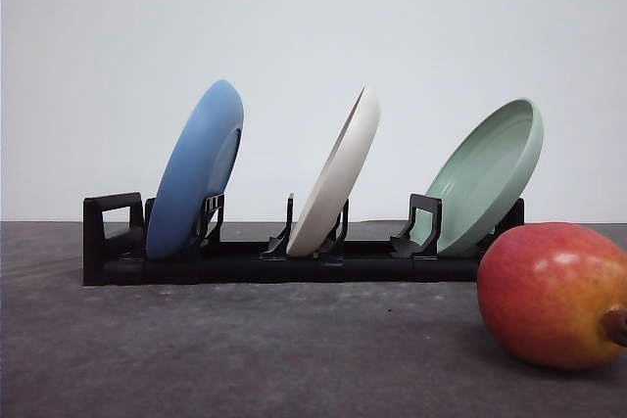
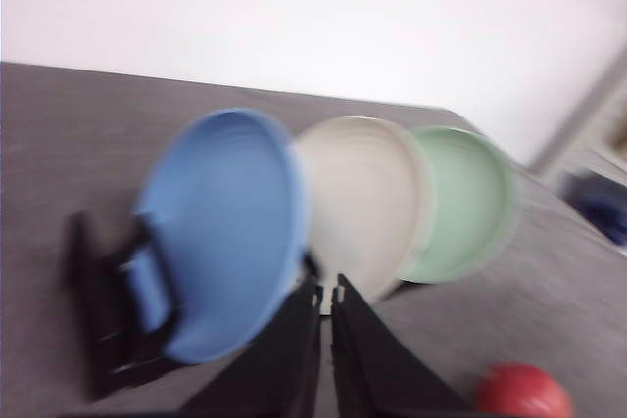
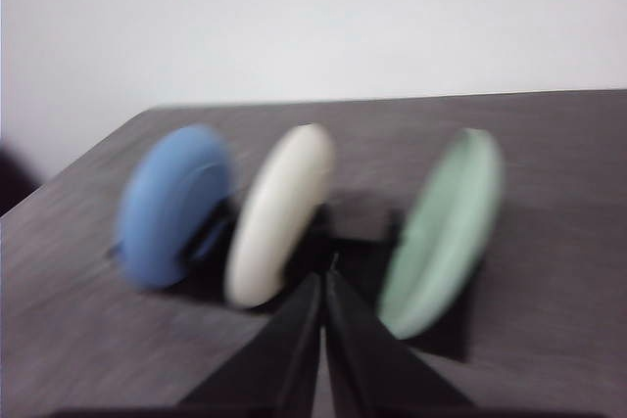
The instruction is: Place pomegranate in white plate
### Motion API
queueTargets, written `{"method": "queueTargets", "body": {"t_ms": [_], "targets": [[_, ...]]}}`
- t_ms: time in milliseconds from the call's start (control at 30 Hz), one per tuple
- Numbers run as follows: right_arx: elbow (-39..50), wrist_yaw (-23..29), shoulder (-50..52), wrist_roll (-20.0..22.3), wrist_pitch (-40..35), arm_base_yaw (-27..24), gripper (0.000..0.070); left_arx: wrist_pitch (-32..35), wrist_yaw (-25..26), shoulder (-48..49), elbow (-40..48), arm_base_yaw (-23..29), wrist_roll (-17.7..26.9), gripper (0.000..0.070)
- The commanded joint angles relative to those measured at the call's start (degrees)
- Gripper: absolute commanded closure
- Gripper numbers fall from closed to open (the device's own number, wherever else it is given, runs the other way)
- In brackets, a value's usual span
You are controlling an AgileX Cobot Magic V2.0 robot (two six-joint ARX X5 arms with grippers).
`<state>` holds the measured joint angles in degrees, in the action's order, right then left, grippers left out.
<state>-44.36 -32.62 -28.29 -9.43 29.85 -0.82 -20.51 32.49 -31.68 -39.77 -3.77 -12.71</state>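
Observation:
The pomegranate (image 1: 554, 294), red with yellow-orange patches, lies on the dark table at the front right; in the left wrist view the pomegranate (image 2: 522, 391) shows as a red blur. The white plate (image 1: 339, 174) stands on edge in the middle slot of a black rack (image 1: 245, 261), between a blue and a pale green plate. Both wrist views are blurred. My left gripper (image 2: 326, 305) is shut, its tips in front of the white plate (image 2: 362, 198). My right gripper (image 3: 324, 281) is shut too, held between the white plate (image 3: 276, 212) and the green one.
The blue plate (image 1: 196, 171) leans in the rack's left slot and the pale green plate (image 1: 487, 175) in its right slot, just behind the pomegranate. Open dark tabletop (image 1: 245, 349) lies in front of the rack. A white wall stands behind.

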Motion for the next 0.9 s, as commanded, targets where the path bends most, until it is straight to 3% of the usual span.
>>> {"method": "queueTargets", "body": {"t_ms": [0, 100, 233, 600, 667, 733, 800, 867], "targets": [[-4.0, -3.8, -3.2, 6.6, 1.9, -0.1, 0.0697, -1.6, 5.3, -3.1, -4.1, -0.1, 4.2, 0.0697], [-8.9, -7.5, -7.2, 9.3, 5.2, -0.1, 0.0697, -5.3, 12.3, -8.0, -9.5, -0.3, 7.1, 0.0697], [-12.3, -11.7, -10.1, 9.6, 6.0, -0.1, 0.0697, -9.2, 18.5, -12.8, -14.8, -1.8, 11.8, 0.0697], [-12.7, -13.9, -10.5, 9.4, 5.8, -0.1, 0.0696, -9.0, 19.1, -15.1, -16.1, -5.0, 14.4, 0.0691], [-12.7, -13.9, -10.5, 9.5, 5.8, -0.1, 0.0694, -9.0, 19.1, -15.2, -16.1, -5.0, 15.5, 0.0621], [-12.7, -13.9, -10.5, 9.5, 5.8, -0.1, 0.0654, -9.0, 19.0, -15.2, -16.1, -5.0, 16.1, 0.0492], [-12.7, -13.9, -10.6, 9.5, 5.8, -0.1, 0.0501, -9.0, 18.9, -15.2, -16.1, -5.0, 16.5, 0.0328], [-12.7, -13.9, -10.6, 9.5, 5.8, -0.1, 0.0270, -9.0, 18.4, -15.2, -16.1, -5.0, 16.5, 0.0168]]}}
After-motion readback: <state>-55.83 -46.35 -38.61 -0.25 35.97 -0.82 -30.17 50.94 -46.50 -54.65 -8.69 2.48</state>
